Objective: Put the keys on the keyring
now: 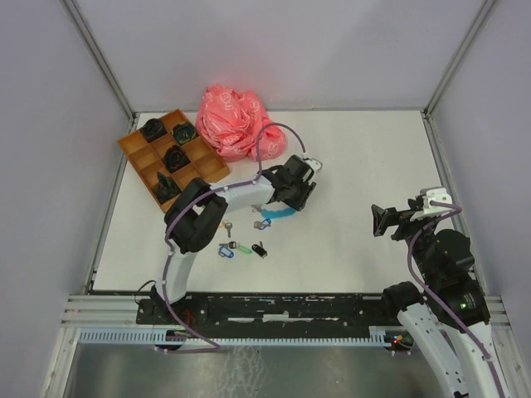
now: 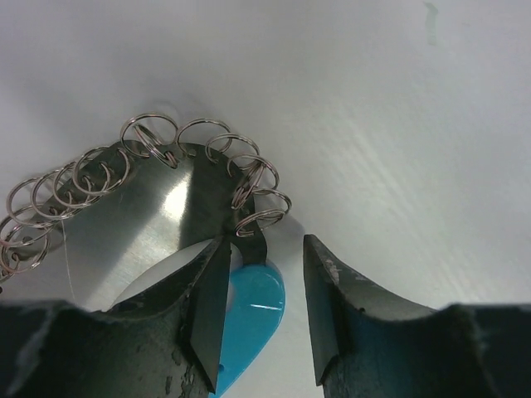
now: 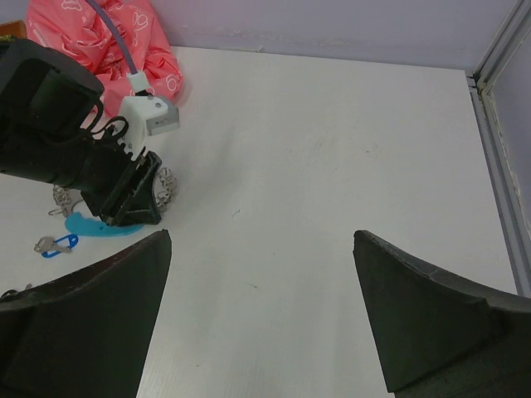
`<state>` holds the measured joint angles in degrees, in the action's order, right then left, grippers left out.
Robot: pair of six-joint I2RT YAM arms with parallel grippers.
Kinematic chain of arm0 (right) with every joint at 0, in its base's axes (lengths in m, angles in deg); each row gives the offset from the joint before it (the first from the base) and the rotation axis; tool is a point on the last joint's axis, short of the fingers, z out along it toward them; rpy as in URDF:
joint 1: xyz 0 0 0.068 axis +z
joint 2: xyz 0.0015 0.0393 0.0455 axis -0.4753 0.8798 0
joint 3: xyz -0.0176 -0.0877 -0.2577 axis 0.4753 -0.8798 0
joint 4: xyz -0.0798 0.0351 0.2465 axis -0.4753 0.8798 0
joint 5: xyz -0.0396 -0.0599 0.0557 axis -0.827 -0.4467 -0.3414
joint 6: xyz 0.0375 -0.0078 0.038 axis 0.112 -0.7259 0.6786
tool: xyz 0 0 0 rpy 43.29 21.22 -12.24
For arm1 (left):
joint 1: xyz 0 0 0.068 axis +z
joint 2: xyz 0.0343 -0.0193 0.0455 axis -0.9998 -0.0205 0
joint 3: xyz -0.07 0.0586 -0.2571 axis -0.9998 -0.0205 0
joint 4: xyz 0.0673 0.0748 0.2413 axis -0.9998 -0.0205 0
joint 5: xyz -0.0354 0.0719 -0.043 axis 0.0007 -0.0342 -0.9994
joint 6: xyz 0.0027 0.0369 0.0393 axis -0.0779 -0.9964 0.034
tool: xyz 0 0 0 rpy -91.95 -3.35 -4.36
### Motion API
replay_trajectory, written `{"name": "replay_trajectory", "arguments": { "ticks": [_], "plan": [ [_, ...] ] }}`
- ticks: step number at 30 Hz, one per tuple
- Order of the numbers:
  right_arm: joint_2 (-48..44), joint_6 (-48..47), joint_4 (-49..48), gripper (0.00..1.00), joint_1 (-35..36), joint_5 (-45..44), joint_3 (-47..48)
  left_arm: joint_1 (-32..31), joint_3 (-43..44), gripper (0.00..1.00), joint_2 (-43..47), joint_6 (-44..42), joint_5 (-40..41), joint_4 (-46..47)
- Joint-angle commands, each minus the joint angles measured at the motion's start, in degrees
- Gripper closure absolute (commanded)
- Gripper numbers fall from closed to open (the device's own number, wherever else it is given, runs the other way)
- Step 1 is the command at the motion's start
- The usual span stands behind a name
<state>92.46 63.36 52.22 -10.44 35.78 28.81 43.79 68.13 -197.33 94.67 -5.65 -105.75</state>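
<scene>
At the far left of the table (image 1: 365, 157) sits an orange tray (image 1: 137, 143) of square cells, several holding black items (image 1: 176, 157) too small to make out. Just right of it, at the back, lies a crumpled pink bag (image 1: 236, 120). In front of the tray the left arm (image 1: 195, 220) bends across the table. By its elbow the keys (image 1: 243, 247) lie loose on the white surface: a blue-tagged, a green-tagged and a black-tagged one in a short row, and a yellowish one just behind them. Another blue-tagged one lies nearer the keyring (image 1: 278, 213). None is on the ring. The keyring lies flat near mid-table, just in front of the bag, under the left gripper (image 2: 264, 319). The wrist view shows its chain of small silver rings (image 2: 178, 145) curving off to the left and its light blue segment (image 2: 253, 311) between the fingers. The left finger (image 2: 207, 332) touches or overlaps the blue piece, while the right finger (image 2: 328, 315) stands apart from it with bare table between. So the jaws are partly spread, straddling the blue segment and not pinching it. Well to the right, the right gripper (image 3: 261, 311) hangs above bare table, its fingers spread wide with nothing between them.
</scene>
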Motion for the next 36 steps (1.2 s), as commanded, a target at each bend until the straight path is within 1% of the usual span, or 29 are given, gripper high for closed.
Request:
{"name": "replay_trajectory", "arguments": {
  "ticks": [1, 7, 12, 16, 25, 29, 33, 36],
  "plan": [
    [-0.66, 0.08, -2.44, 0.00, -0.11, -0.78, -0.08, -4.95, 2.49, 0.52, -2.40, -4.84, -7.00, -2.39],
    [-0.58, 0.09, -2.35, 0.00, -0.09, -0.68, 0.01, -10.04, 0.42, 0.49, -0.39, -6.70, -9.74, -2.34],
    [-0.26, 0.13, -2.21, 0.00, -0.10, -0.34, 0.24, -13.30, -4.74, 0.47, 3.84, -5.75, -10.67, -1.11],
    [0.24, 0.20, -2.10, 0.00, -0.09, 0.05, 0.48, -14.20, -9.60, 0.43, 8.97, -3.08, -10.53, 1.59],
    [0.90, 0.28, -1.91, 0.00, -0.09, 0.62, 0.71, -14.03, -17.87, 0.28, 20.88, 9.53, 1.11, 6.73],
    [0.80, 0.31, -1.91, 0.00, -0.05, 0.72, 0.67, -13.40, -20.48, 0.20, 24.78, 17.46, 9.87, 5.50],
    [0.57, 0.35, -1.98, 0.00, -0.11, 0.63, 0.64, -10.65, -24.00, 0.19, 27.70, 25.56, 15.30, 5.19],
    [0.42, 0.32, -1.90, 0.00, -0.10, 0.80, 0.54, -6.64, -25.95, 0.19, 28.42, 31.52, 13.69, 4.82]
  ]
}}
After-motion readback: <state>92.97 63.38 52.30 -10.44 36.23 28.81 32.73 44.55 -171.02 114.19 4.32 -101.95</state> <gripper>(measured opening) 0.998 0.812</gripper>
